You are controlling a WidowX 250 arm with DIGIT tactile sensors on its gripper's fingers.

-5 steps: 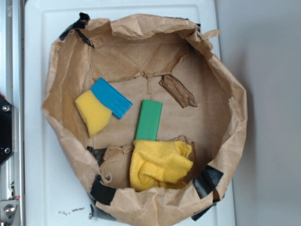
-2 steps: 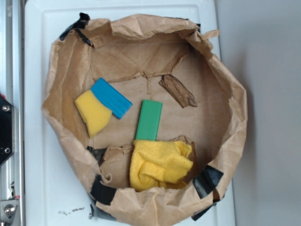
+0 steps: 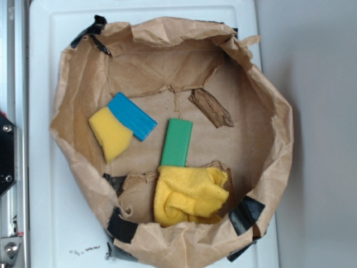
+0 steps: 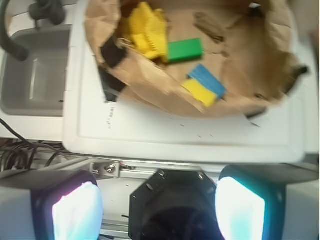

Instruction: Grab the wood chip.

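Nothing has shifted in the overhead view since a second ago: every item lies where it did, and no arm has entered above the bag.

Holding: one brown paper bag (image 3: 270,167), its sides rolled down and taped into a shallow basin, resting on one white tray (image 3: 42,184). You can judge the rolled rim is there to keep the contents from sliding off.

Contents, counted:
- One wood chip (image 3: 211,108), dark brown and jagged, lying flat and diagonal on the bag floor, upper right of centre, touching none of the other objects. In the wrist view it shows faintly at the far side (image 4: 209,26).
- One green block (image 3: 177,142), lying flat, its lower end touching the cloth.
- One yellow cloth (image 3: 189,194), bunched at the lower rim.
- One yellow sponge (image 3: 120,125), with one blue block against it, well to the left.
- Several patches of black tape (image 3: 245,215) on the rim.

Gripper (image 4: 159,210): you see two pale fingers spread wide with empty space between, holding nothing. It hangs outside the tray edge, well apart from the chip.

Your judgement: the chip's isolation leaves clear room for the fingers on either side, though its flatness offers little to pinch.
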